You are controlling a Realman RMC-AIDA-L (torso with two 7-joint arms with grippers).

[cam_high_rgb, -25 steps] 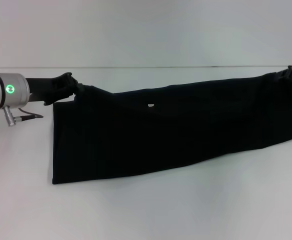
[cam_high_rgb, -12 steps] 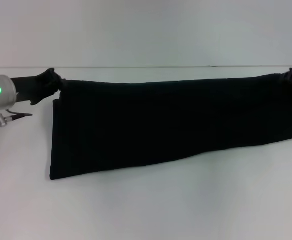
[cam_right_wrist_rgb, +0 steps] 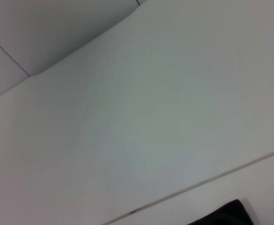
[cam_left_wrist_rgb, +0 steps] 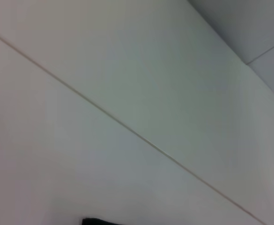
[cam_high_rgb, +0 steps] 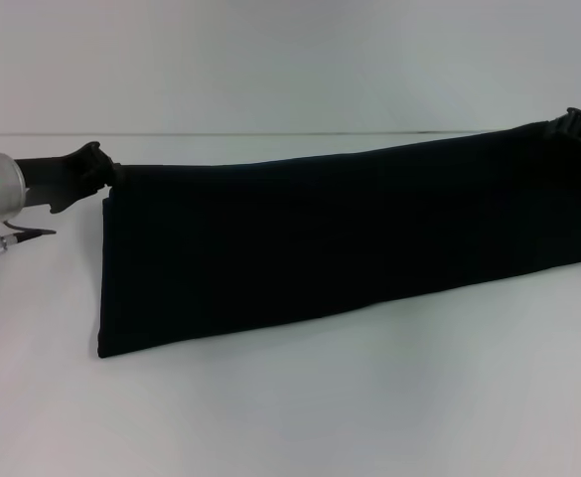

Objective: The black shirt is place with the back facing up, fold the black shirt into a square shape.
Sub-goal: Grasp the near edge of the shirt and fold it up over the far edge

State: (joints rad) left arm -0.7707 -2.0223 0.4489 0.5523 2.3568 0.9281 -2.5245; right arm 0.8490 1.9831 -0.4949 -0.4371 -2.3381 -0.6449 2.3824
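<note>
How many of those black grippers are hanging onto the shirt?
2. The left gripper holds the black shirt at its far left corner; the right gripper holds its far right corner, at the picture's edge. The shirt stretches between them over the white table.

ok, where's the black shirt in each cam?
Head view: black shirt spans the middle, stretched between left gripper and right gripper.
Left wrist view: a dark sliver on one edge, probably the shirt.
Right wrist view: a dark corner, probably the same.
Shared landmark: white table.

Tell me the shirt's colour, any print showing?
Plain black shirt, no print visible; the head view shows it best.
</note>
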